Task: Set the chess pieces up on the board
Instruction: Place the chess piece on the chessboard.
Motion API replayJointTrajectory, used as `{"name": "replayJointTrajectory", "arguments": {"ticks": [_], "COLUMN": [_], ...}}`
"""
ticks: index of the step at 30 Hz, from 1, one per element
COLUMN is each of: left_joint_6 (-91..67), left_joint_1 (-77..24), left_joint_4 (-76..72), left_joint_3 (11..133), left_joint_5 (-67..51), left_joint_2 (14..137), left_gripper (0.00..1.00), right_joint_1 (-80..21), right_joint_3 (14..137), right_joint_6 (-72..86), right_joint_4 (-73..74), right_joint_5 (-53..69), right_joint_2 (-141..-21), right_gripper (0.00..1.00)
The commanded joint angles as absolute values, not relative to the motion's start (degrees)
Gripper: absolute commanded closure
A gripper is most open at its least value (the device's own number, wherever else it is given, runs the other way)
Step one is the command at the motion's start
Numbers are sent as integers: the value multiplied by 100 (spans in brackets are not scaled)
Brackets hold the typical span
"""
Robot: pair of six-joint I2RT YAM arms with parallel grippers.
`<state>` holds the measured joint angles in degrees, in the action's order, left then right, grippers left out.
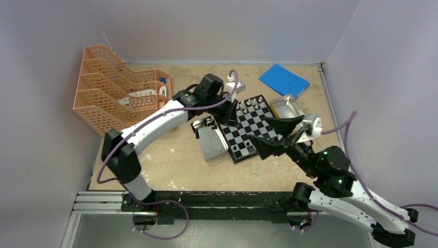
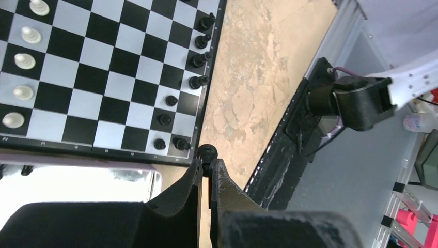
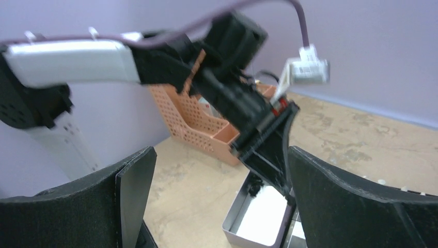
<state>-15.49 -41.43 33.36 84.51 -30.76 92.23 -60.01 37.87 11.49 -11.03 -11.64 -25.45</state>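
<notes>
Left jaws: are being held almost shut on a black piece [image 2: 207,153], which is pinched only at the very tips.
Held piece: is being carried high above the side of the board [image 2: 103,150] next to the tray.
Board: black pieces [image 2: 196,61] are standing along one edge and white pieces [image 2: 25,61] along the opposite edge.
Right jaws: are being held wide apart, with nothing between them.
Risk: because the grip is so shallow, the piece may slip or tilt when it is being lowered. The black neighbours are standing close together and may be knocked over by the fingers.
</notes>
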Motion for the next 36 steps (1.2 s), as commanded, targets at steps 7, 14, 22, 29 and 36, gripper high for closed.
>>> {"name": "replayJointTrajectory", "arguments": {"ticks": [7, 14, 22, 29, 36], "left_joint_6": [-1691, -1744, -1778, -1758, -1716], "left_joint_1": [-4599, -4937, -5190, -5286, -5332], "left_joint_4": [4025, 4389, 4742, 4896, 4983], "left_joint_3": [10111, 11047, 11789, 12137, 12155], "left_joint_5": [-2226, -1760, -1531, -1402, -1358], "left_joint_2": [11008, 12038, 12920, 13164, 13277], "left_gripper": [100, 100, 100, 100, 100], "right_joint_1": [-6021, -6026, -6029, -6028, -6021], "right_joint_3": [4977, 5021, 5217, 5272, 5291], "right_joint_6": [1985, 2068, 2321, 2391, 2403], "right_joint_4": [369, 552, 885, 971, 1000], "right_joint_5": [-2324, -2336, -2617, -2836, -2894], "right_joint_2": [-1638, -1313, -1139, -1003, -960], "right_gripper": [1, 1, 1, 1, 1]}}
